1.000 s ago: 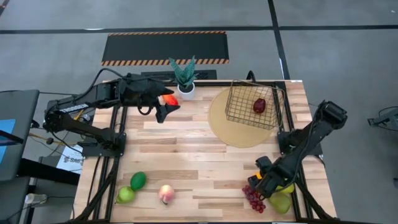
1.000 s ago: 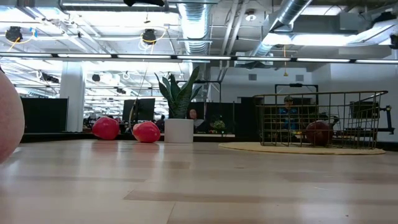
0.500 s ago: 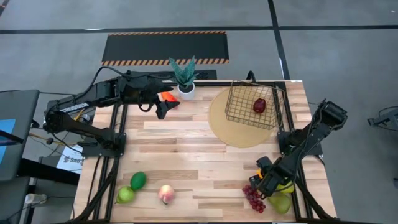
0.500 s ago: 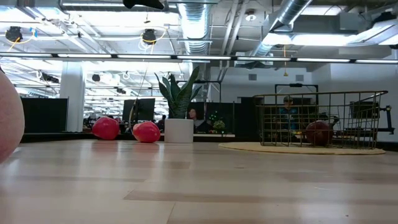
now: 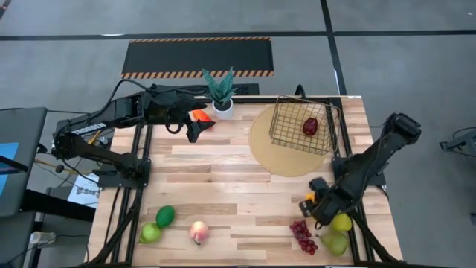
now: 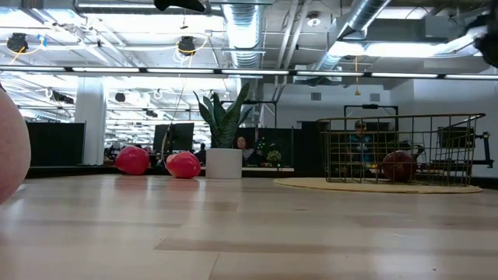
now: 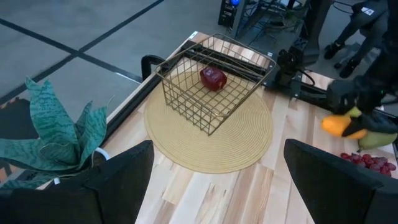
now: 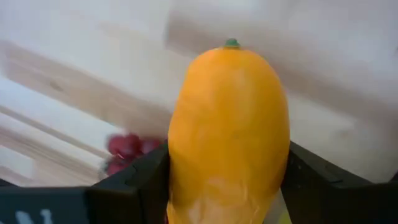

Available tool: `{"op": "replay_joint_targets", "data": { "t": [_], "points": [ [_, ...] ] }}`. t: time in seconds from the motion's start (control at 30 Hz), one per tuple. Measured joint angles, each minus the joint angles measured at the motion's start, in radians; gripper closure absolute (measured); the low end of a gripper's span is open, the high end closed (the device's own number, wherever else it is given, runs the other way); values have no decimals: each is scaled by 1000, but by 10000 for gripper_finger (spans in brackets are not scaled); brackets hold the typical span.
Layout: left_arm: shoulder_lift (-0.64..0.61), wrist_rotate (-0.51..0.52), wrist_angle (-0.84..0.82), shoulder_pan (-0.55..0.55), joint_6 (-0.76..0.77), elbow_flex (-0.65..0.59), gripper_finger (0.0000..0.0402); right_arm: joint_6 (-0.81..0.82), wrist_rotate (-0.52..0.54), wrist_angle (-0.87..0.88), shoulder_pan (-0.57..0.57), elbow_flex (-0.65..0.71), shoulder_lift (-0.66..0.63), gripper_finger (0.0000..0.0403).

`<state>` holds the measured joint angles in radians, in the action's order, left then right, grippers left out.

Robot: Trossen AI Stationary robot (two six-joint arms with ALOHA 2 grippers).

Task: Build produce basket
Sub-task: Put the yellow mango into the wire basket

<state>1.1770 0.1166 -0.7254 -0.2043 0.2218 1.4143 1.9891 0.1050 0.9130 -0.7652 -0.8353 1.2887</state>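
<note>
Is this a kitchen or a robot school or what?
Most likely a robot lab inside a big open office. The low view shows bare ceiling ducts and rows of dark monitors behind the table. The left gripper and right gripper work over toy fruit, not real food.

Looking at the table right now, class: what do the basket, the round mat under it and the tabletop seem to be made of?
Basket: thin metal wire, brass-coloured, judging by its open grid sides. Mat: probably woven straw or similar fibre, tan, with circular ribbing. Tabletop: wood, pale planks joined in strips, with visible grain and a smooth, slightly glossy finish.
</note>
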Motion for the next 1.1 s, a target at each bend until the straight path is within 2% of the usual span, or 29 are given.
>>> {"op": "replay_joint_targets", "data": {
  "t": [0.13, 0.27, 0.5, 0.83, 1.1],
  "points": [
    [0, 0, 0, 0, 0, 0, 54, -107, 113, 152, 94, -45, -132, 149],
    [0, 0, 0, 0, -1, 0, 54, -292, 201, 273, 245, -98, -257, 149],
    [0, 0, 0, 0, -11, 0, 54, -688, 220, 396, 584, -180, -374, 149],
    [0, 0, 0, 0, -12, 0, 54, -1309, 211, 395, 1006, -246, -337, 148],
    [0, 0, -2, 0, -12, 0, 54, -1725, 212, 373, 1193, -251, -224, 148]
  ]
}}
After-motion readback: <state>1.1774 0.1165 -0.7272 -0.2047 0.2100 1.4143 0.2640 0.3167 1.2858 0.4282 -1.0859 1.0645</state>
